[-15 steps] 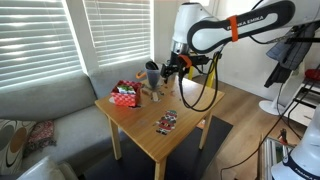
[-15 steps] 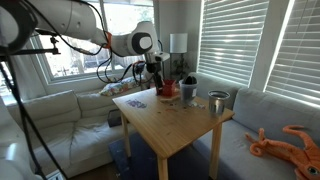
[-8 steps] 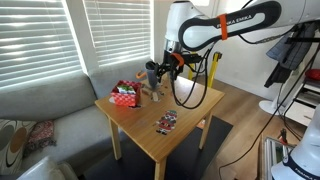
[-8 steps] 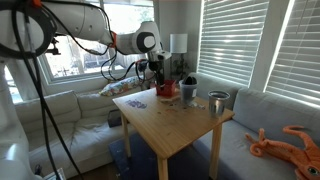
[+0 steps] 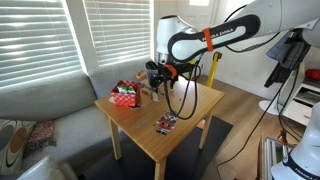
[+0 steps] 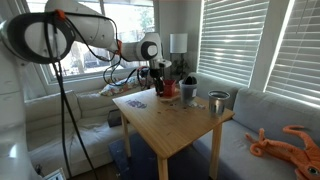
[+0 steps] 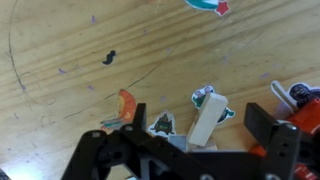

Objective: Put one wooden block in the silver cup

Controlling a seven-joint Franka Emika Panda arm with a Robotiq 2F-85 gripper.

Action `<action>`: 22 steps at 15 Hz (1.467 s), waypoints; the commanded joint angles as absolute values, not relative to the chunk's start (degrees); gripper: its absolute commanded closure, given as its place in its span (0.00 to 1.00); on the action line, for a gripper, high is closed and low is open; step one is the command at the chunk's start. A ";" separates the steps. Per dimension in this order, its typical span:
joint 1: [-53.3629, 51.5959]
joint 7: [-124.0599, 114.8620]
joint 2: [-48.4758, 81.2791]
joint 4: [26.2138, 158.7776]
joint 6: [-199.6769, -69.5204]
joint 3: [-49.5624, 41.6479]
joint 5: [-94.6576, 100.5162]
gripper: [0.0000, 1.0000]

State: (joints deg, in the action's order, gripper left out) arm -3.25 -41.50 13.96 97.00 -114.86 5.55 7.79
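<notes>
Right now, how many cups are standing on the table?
2. A slimmer cup stands beside the red item near the far edge of the table. A wider grey cup stands toward the right corner. Another could be hidden behind the red item.

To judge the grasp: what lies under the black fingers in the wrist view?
A pale wooden block shows on the light wooden table between the fingers, beside small coloured stickers. Its lower end is in view.

Black hand (image 7: 199,132) low in frame, jaws spread wide over scribbled wooden table (image 7: 60,90). Pale wooden block (image 7: 208,120) leaned between them, touching neither. Orange scrap (image 7: 127,101) just left.
</notes>
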 commanded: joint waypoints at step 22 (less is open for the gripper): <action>-10.27 -44.76 28.72 81.34 -108.18 -1.11 7.55 0.94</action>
State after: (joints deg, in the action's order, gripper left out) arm -8.86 -42.60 30.33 79.62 -109.25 -0.10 7.83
